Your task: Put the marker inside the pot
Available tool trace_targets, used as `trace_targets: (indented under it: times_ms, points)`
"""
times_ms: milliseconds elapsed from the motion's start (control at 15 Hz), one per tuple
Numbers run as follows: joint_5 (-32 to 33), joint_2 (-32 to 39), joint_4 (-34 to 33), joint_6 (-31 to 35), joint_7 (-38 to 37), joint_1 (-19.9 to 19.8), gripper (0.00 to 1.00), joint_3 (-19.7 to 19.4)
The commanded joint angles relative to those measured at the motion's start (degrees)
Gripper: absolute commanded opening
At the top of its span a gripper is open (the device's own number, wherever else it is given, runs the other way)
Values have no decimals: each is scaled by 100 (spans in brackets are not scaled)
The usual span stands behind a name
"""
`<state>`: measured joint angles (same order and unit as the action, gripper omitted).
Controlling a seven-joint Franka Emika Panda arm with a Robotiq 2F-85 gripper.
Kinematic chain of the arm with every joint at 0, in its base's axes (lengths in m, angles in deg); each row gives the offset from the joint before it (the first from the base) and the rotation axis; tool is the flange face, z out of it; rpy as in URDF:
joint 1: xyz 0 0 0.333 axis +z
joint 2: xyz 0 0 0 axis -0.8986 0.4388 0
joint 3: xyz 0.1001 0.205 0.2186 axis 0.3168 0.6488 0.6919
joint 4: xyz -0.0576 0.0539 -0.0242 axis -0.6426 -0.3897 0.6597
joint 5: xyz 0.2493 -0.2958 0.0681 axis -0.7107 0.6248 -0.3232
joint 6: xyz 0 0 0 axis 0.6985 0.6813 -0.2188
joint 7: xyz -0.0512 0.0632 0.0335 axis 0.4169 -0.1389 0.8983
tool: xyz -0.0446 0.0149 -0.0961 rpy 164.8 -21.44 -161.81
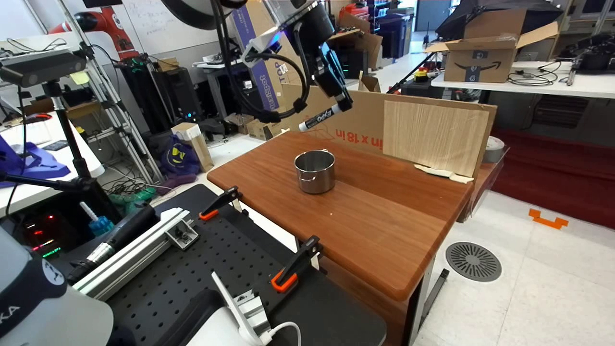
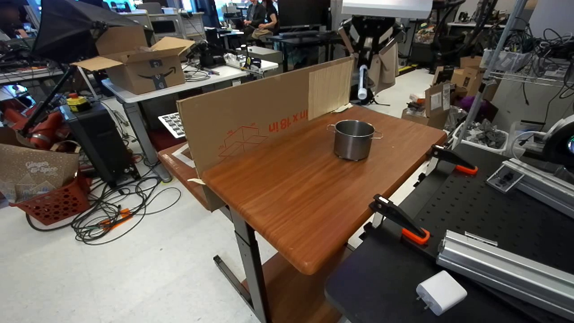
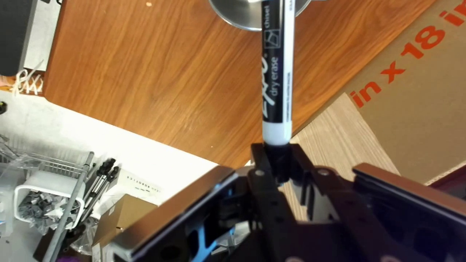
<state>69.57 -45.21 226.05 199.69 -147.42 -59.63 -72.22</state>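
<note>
The gripper [image 3: 277, 163] hung in free air, higher than the wooden table [image 2: 287, 202], squeezing the black end of the marker [image 1: 320, 118]; the marker poked out from it on a slant, white end low; the pot [image 2: 352, 146] stood upright on the table, lower than the gripper and apart from it, with bare wood all round; a cardboard sheet [image 2: 251, 103] stood along one long edge; two clamps [image 2: 397, 215] sat by the edge across from that, on a black board [image 2: 493, 215].

The Expo dry-erase marker [image 1: 320, 117], white with a black label, is held tilted in the air, higher than the shiny two-handled metal pot [image 2: 352, 142] standing upright on the wooden tabletop [image 2: 287, 193].
</note>
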Motion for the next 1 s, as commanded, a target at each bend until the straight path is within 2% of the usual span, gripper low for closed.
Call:
trace_targets:
  times_ms: [0,933]
  points:
    - [453,261,-122,-2,-591,-131,5,205]
    - [778,1427,-610,-198,-1123,181,5,29]
